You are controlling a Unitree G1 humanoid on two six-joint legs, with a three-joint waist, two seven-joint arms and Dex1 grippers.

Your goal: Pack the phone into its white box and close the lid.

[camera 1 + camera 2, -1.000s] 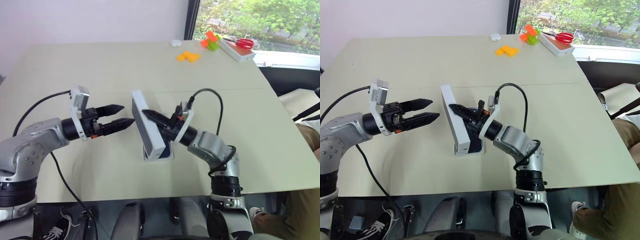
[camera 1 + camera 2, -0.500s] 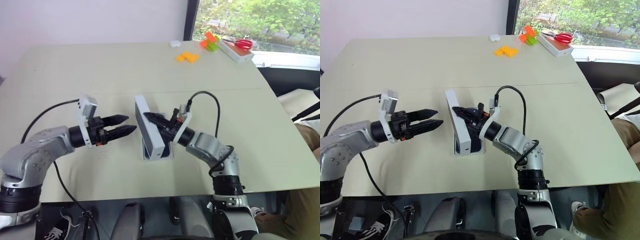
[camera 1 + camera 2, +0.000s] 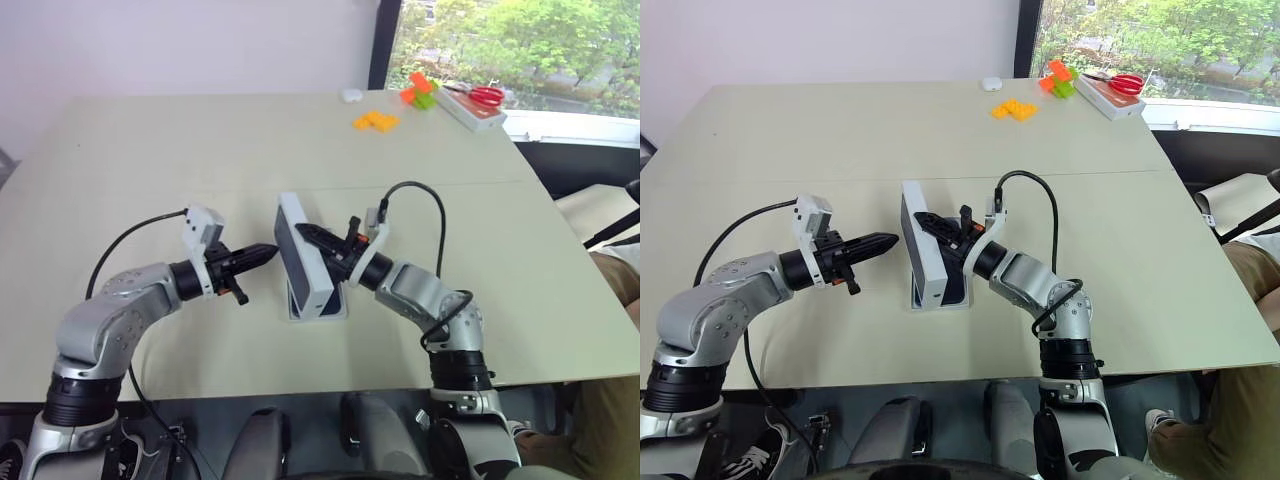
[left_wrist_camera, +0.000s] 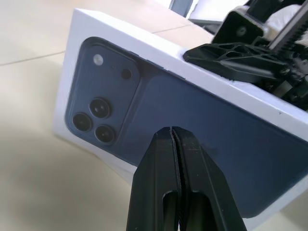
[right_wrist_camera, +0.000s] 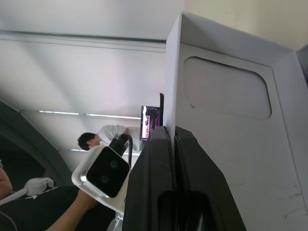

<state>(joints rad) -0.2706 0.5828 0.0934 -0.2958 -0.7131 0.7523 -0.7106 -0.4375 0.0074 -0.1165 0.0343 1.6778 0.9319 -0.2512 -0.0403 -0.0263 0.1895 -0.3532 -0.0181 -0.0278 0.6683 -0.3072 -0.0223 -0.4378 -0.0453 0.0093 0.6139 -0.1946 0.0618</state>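
Lid tilted upright over box

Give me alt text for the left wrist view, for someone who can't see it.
The lid, a white box cover printed with a dark blue phone picture and its camera cluster, is held tilted on edge above the beige table. The left gripper points at its printed face with jaws shut, while the right gripper holds the lid's upper edge.

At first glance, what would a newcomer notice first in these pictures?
Mid-table, the lid is held tilted on edge over the white box, pinched at its rim by the right gripper. The left gripper, shut, points at the lid's printed face. Bright blocks lie by the window.
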